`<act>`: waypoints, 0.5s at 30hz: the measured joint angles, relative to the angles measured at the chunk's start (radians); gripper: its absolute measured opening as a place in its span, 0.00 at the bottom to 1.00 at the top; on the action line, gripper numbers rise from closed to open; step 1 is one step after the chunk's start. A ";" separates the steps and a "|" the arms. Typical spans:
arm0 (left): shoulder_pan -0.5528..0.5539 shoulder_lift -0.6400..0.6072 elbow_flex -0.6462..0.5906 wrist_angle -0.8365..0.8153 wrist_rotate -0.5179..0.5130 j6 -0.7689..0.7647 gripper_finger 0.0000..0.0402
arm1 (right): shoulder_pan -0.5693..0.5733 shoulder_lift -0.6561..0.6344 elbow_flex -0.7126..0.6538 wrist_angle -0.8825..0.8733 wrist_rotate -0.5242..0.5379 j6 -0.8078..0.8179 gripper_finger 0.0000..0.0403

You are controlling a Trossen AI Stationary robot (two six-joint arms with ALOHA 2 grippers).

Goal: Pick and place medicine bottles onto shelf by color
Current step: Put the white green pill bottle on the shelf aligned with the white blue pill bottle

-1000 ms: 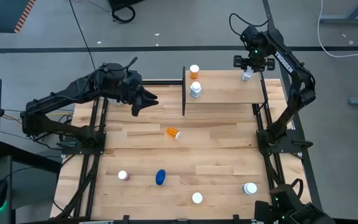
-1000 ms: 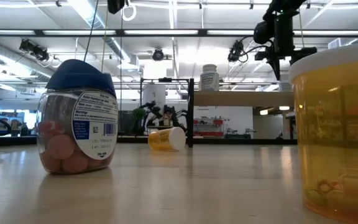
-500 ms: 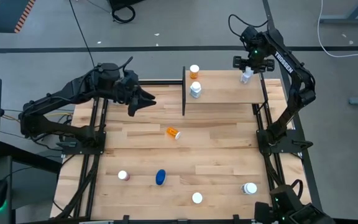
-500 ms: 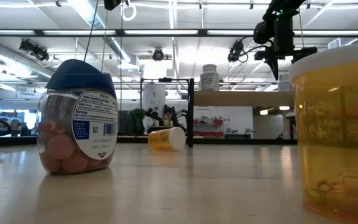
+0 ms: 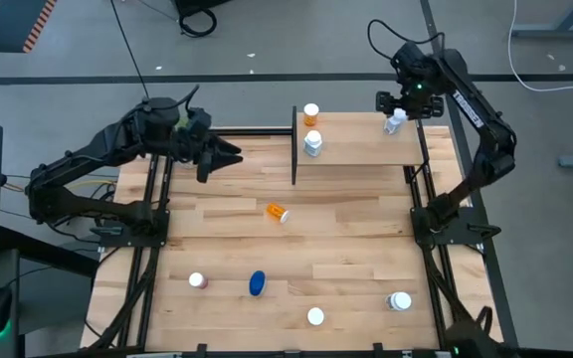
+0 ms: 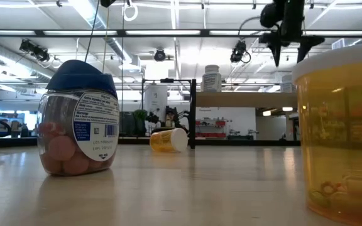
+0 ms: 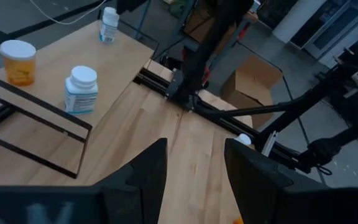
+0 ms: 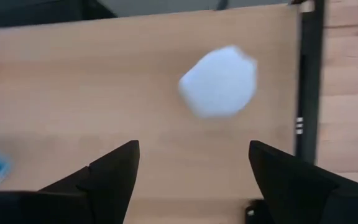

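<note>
High view — right end effector (image 5: 397,106) spread above shelf (image 5: 361,149)

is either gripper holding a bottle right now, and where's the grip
Nothing is held. The right gripper is open above the shelf, with a white-capped bottle standing free below it. The left gripper is open and empty over the table.

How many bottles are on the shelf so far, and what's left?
Three stand on the light wood shelf: an orange bottle, a white bottle and a second white bottle, beneath the open right hand. Five remain on the table, including the tipped orange one. The left hand holds nothing.
</note>
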 joint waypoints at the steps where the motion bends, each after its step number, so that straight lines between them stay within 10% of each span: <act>1: 0.000 0.000 0.000 -0.001 0.000 0.000 0.42 | 0.023 -0.014 0.000 0.000 -0.015 0.000 0.77; 15: -0.004 -0.015 0.000 0.003 -0.045 -0.024 0.42 | 0.602 -0.057 0.000 0.019 -0.093 0.160 0.77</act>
